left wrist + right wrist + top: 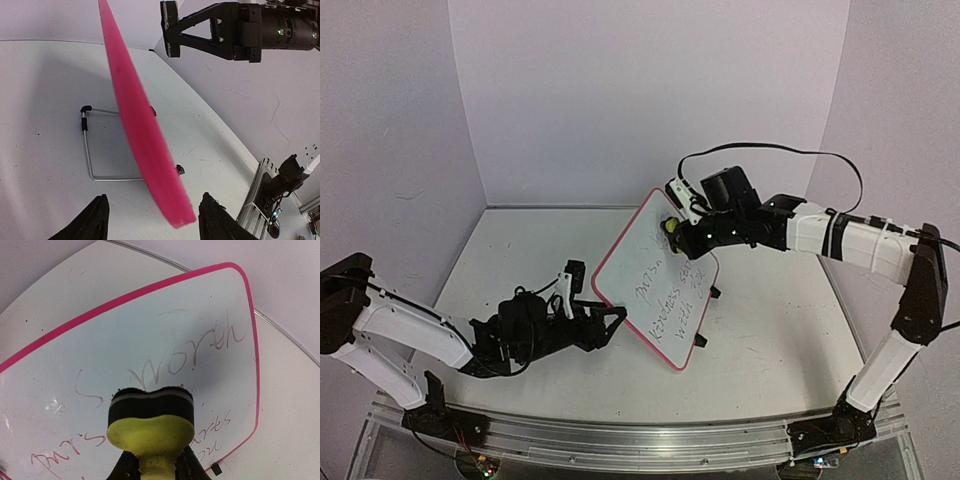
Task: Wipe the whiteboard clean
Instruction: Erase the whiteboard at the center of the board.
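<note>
Jaws of the left gripper (155, 200) stand well apart on either side of the whiteboard's (655, 285) pink edge, gripping nothing. Jaws of the right gripper (157, 471) are closed on the yellow stem of the eraser (151, 422), whose black pad meets the board's face near its upper corner, below the word "worth". The whiteboard stands tilted on its wire stand (89, 150) in the middle of the table (520, 250), between the arms, with marker lines across it.

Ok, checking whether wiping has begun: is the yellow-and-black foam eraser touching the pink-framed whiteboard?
Cannot tell. The right wrist view looks from behind the yellow-and-black eraser, which hides where its pad would meet the pink-framed whiteboard.
</note>
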Controlling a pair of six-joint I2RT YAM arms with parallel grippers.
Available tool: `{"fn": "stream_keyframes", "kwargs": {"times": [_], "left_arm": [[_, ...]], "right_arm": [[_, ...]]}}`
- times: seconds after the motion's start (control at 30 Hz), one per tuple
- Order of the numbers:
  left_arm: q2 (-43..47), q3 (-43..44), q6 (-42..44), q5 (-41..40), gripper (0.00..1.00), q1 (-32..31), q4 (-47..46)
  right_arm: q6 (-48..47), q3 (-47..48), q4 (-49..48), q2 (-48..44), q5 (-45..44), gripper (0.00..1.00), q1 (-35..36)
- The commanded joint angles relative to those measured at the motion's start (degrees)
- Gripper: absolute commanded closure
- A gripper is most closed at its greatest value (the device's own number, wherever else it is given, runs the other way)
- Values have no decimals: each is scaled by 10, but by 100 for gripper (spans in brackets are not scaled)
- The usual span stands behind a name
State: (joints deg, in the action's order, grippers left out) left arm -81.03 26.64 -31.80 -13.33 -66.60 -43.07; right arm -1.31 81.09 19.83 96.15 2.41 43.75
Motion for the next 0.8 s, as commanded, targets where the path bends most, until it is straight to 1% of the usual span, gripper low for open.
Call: {"fn": "stream_keyframes", "kwargs": {"times": [0.0, 0.1, 0.37, 0.5, 0.53, 0.77], "left_arm": [[-3, 31, 12, -20, 40, -1, -22], [-25, 55, 20, -10, 48, -1, -22], [-53, 73, 25, 3, 83, -1, -21], [-62, 79, 34, 27, 99, -1, -20], [-63, 80, 37, 40, 100, -1, -20], [-65, 90, 35, 111, 100, 1, 4]], "right_arm": [[9, -12, -17, -23, -18, 100, 15], [9, -15, -18, -28, -24, 100, 19], [9, -26, -18, -54, -24, 100, 26], [4, -33, -15, -67, -24, 100, 29], [1, -35, -14, -71, -24, 100, 30], [-9, -46, 3, -96, -41, 100, 38]]}}
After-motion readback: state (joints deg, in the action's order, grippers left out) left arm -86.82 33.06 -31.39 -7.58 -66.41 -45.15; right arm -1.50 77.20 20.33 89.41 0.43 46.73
